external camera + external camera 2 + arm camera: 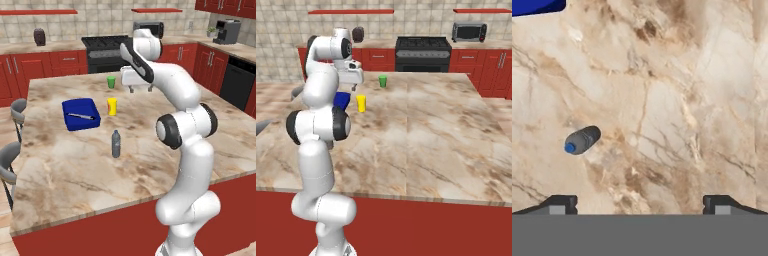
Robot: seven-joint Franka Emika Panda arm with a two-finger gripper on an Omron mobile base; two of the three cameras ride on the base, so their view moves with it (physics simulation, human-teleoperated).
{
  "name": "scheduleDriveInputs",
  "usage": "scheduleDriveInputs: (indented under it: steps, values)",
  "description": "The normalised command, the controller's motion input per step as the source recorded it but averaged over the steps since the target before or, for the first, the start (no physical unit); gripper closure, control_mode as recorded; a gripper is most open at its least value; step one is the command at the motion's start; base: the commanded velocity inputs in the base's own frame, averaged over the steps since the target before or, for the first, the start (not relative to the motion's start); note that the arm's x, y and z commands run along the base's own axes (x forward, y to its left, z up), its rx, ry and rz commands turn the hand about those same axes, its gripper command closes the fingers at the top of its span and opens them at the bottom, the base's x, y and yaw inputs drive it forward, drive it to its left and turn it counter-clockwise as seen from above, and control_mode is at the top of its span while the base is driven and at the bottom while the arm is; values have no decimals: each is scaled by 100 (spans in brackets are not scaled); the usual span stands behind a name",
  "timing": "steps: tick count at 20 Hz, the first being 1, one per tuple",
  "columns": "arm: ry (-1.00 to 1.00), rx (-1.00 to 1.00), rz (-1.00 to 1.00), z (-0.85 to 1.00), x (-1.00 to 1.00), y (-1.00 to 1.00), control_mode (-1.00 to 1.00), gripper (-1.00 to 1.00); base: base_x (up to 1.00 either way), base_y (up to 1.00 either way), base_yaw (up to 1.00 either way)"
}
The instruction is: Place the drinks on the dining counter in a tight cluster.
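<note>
Jaws spread wide, holding nothing; arm [185, 120] raised, hand pointing down over dining counter [75, 170]; grey bottle [582, 140] upright below

Grey bottle [116, 144] with blue cap, yellow cup [112, 106], green cup [111, 82], perhaps veined beige counter [65, 170].

In the right base view the arm [321, 100] hides most of the blue tray [342, 100]. The hand view cuts that tray to 1 corner at its top edge — and the stools [15, 112] are cropped at the left base view's edge.
</note>
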Motion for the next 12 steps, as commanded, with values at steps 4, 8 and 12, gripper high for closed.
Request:
scheduleDriveInputs:
  steps: [4,8,12]
  values:
    - [-15,5,0,0,-90,-35,-100,-100,0,0,0]
    - [-25,3,-3,-8,-100,-58,-100,-100,0,0,0]
    - [-26,0,-5,-75,-99,-42,-100,-100,0,0,0]
